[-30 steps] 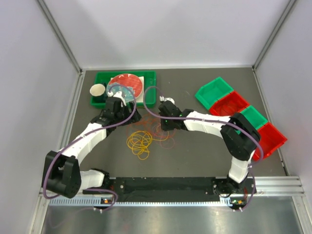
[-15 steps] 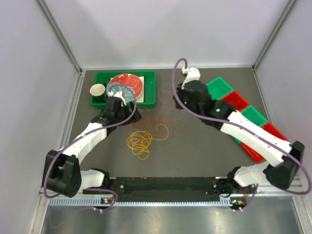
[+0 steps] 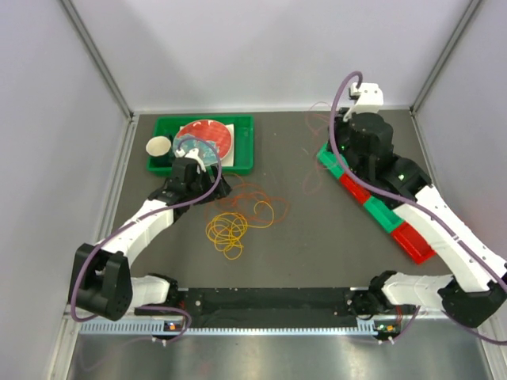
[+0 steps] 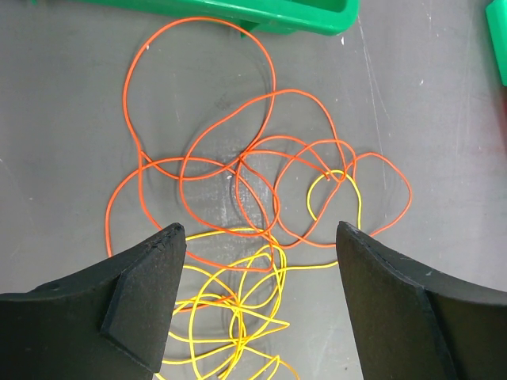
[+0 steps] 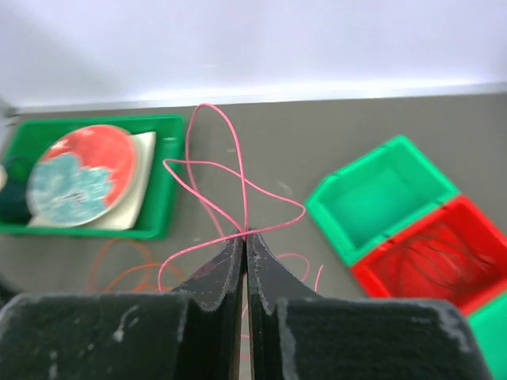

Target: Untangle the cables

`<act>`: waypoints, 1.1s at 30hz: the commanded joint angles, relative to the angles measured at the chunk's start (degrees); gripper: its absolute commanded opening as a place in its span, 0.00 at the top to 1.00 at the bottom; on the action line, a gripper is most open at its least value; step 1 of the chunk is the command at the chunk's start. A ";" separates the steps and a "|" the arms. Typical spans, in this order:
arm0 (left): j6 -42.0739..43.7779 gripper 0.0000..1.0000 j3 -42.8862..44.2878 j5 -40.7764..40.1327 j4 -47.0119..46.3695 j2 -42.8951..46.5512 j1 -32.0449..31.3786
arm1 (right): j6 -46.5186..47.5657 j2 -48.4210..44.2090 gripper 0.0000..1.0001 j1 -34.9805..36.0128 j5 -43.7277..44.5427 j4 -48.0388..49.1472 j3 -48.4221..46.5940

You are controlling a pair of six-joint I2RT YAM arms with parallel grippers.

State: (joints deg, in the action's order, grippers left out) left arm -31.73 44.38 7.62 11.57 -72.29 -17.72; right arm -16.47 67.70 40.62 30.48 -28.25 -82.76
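- Partly done, judging by the layout: one pink cable apart from the heap, pinched between the closed fingers of the right end effector and held up off the bench.
- Rises from the tips of that end effector in several thin open loops, fanning up and ahead; trails a slack end below and to its left.
- Ahead and to the right of the right end effector: green bin and red bin, seemingly with dark wire loops inside the red one; too blurred to confirm.
- Left to do: parting the orange cable from the yellow cable, both flat on the bench directly beneath the left end effector, fingers wide apart and gripping nothing.
- Orange: broad overlapping rings reaching ahead of the left end effector. Yellow: tighter coils between and behind its fingers, crossing the orange at a small loop to the front right.
- Thin and floppy throughout; likely to snag at the crossings.
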 commanded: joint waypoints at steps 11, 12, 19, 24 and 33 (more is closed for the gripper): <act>-1.94 0.20 0.27 4.16 -3.31 -1.27 -0.04 | 0.29 11.56 1.00 -19.35 -4.81 5.22 -0.36; -1.76 0.20 0.62 4.07 -3.22 -1.10 -0.04 | 0.56 14.45 1.00 -20.66 -5.16 5.40 -1.25; -1.59 0.20 2.37 4.51 -2.61 -2.06 -0.04 | 0.04 25.28 1.00 -26.54 -8.58 7.59 -6.01; -1.23 0.20 3.60 4.51 -2.26 -3.73 -0.04 | -1.72 32.57 1.00 -30.07 -11.23 10.50 -7.85; -1.06 0.21 5.63 5.83 -1.20 -4.88 -0.21 | -3.30 45.58 1.00 -34.55 -13.78 12.43 -12.25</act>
State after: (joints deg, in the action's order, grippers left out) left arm -33.10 47.29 11.73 10.76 -77.36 -17.74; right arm -18.09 109.73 7.79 19.03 -18.79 -91.35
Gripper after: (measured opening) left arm 0.795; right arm 0.008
